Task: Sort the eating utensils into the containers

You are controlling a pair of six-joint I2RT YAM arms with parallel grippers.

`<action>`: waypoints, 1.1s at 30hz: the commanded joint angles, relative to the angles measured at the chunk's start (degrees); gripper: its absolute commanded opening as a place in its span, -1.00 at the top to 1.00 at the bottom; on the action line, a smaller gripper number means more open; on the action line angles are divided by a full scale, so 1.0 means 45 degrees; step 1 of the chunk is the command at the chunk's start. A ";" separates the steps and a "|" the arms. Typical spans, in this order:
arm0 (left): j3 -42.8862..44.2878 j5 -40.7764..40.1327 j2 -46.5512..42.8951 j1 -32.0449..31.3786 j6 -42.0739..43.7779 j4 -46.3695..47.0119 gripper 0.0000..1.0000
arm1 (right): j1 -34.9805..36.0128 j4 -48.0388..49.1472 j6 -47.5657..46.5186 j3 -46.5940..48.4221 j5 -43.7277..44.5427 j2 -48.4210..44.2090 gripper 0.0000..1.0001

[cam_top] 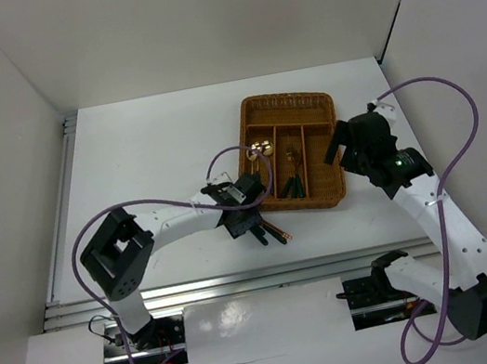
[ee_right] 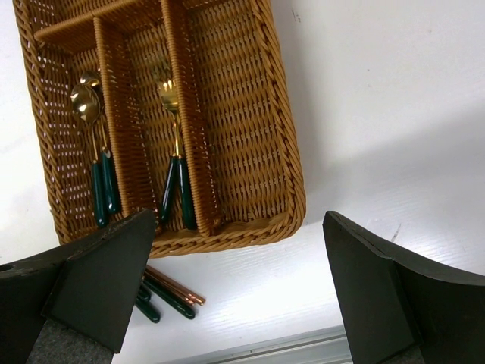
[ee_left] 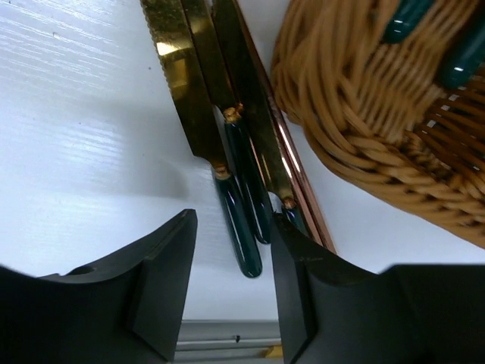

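The brown wicker tray [cam_top: 318, 112] stands at the table's middle right. Spoons [ee_right: 87, 102] lie in its left compartment and forks [ee_right: 171, 98] in the middle one; the right one [ee_right: 239, 106] holds nothing. Several gold-bladed knives [ee_left: 189, 83] with dark green handles and a pair of brown chopsticks [ee_left: 301, 182] lie on the table beside the tray's near left corner [ee_left: 356, 114]. My left gripper [ee_left: 233, 227] is open, low over the knife handles, one handle between its fingers. My right gripper [ee_right: 239, 227] is open and empty, above the tray's near right corner.
A metal rail [cam_top: 242, 281] runs along the table's near edge, close in front of the knife handles. White walls enclose the table on the left, far and right sides. The knife handles and chopstick ends also show in the right wrist view [ee_right: 170, 292].
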 commanded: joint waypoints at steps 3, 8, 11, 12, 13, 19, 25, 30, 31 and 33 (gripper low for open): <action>0.0574 -0.0069 0.0644 -0.0048 -0.0451 -0.0515 -0.09 | -0.0055 0.0372 -0.0110 -0.0043 0.0218 -0.0234 -1.00; 0.0574 -0.0069 0.0918 -0.0048 -0.0587 -0.0751 0.12 | -0.0055 0.0372 -0.0110 -0.0160 0.0218 -0.0234 -1.00; 0.0574 -0.0069 0.1035 -0.0048 -0.0588 -0.0751 0.23 | -0.0055 0.0372 -0.0110 -0.0160 0.0218 -0.0234 -1.00; 0.0574 -0.0069 0.1151 -0.0048 -0.0472 -0.0751 0.26 | -0.0055 0.0372 -0.0110 -0.0160 0.0218 -0.0234 -1.00; 0.0574 -0.0069 0.1152 -0.0048 -0.0471 -0.0751 0.31 | -0.0055 0.0372 -0.0110 -0.0160 0.0334 -0.0234 -1.00; 0.0106 -0.0069 0.1152 -0.0048 -0.0471 -0.0751 0.60 | -0.0055 0.0372 -0.0110 -0.0160 0.0335 -0.0350 -1.00; -0.0734 0.0165 0.0099 -0.0048 -0.0472 -0.1256 0.90 | -0.0055 0.0372 -0.0110 -0.0160 0.0335 -0.0351 -1.00; -0.1008 -0.0478 -0.1677 -0.0048 0.0795 -0.1395 0.95 | -0.0055 0.0372 -0.0110 -0.0160 0.0218 -0.0351 -1.00; -0.0544 -0.0595 -0.1931 -0.0048 0.1746 -0.1530 0.98 | -0.0055 0.0372 -0.0110 -0.0044 0.0218 -0.0351 -1.00; 0.0101 -0.0849 -0.2246 -0.0048 0.2513 -0.2405 0.98 | -0.0055 0.0372 -0.0110 -0.0043 0.0218 -0.0351 -1.00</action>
